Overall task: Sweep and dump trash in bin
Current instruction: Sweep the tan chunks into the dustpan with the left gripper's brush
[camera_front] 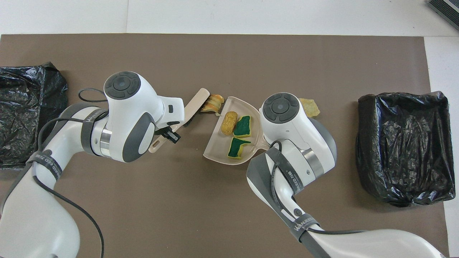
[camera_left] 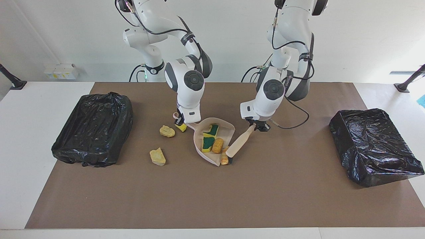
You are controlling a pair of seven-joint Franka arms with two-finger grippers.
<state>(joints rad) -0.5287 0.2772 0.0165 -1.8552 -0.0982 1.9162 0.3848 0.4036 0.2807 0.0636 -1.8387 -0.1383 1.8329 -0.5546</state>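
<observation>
Three scraps (camera_left: 211, 139) lie in the dustpan (camera_left: 229, 130) mid-frame, an orange lump (camera_left: 224, 159) at its lip; light, soft, better swept. Left hand (camera_left: 260, 126) clamps the brush (camera_left: 239, 143); right hand (camera_left: 181, 120) grips the dustpan's handle.

White table (camera_left: 23, 132) under brown paper mat (camera_left: 212, 199): black-bagged bins at mid-left (camera_left: 94, 127) and mid-right (camera_left: 373, 146); beige plastic dustpan (camera_left: 229, 131), yellow scraps (camera_left: 157, 156) at centre.
</observation>
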